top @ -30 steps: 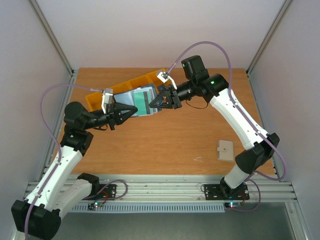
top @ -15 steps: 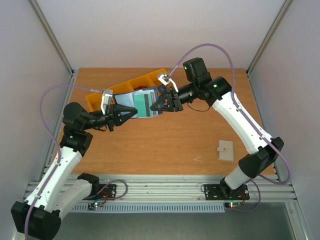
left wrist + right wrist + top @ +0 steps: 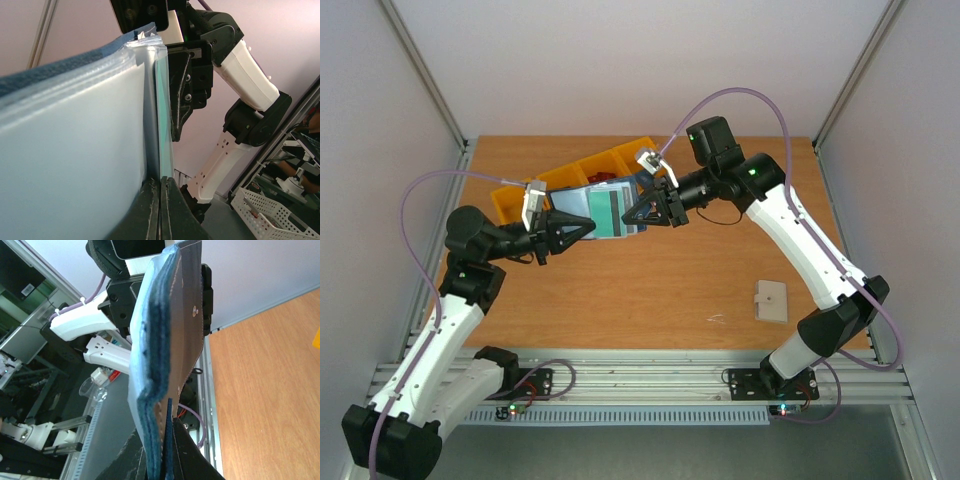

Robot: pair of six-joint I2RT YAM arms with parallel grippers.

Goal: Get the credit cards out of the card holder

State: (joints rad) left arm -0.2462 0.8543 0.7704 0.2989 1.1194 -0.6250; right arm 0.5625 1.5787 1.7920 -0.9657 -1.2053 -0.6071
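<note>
The card holder [image 3: 607, 212] hangs open in the air between both grippers, above the table. Its pale blue-grey pockets [image 3: 75, 150] fill the left part of the left wrist view. A teal credit card [image 3: 164, 115] shows edge-on in a pocket, and a teal face [image 3: 601, 207] shows from above. My left gripper [image 3: 586, 228] [image 3: 160, 183] is shut by the teal card's left edge. Whether the teal card's edge is pinched, I cannot tell. My right gripper [image 3: 631, 212] [image 3: 163, 439] is shut on the navy edge of the holder [image 3: 175, 315] at its right side.
Yellow bins [image 3: 564, 181] stand in a row just behind the holder, with something red [image 3: 604, 178] in one. A beige square pad [image 3: 771, 300] lies at the front right of the wooden table [image 3: 660, 280].
The right arm has swung a little, and the holder has barely moved. Both grippers stay shut.
</note>
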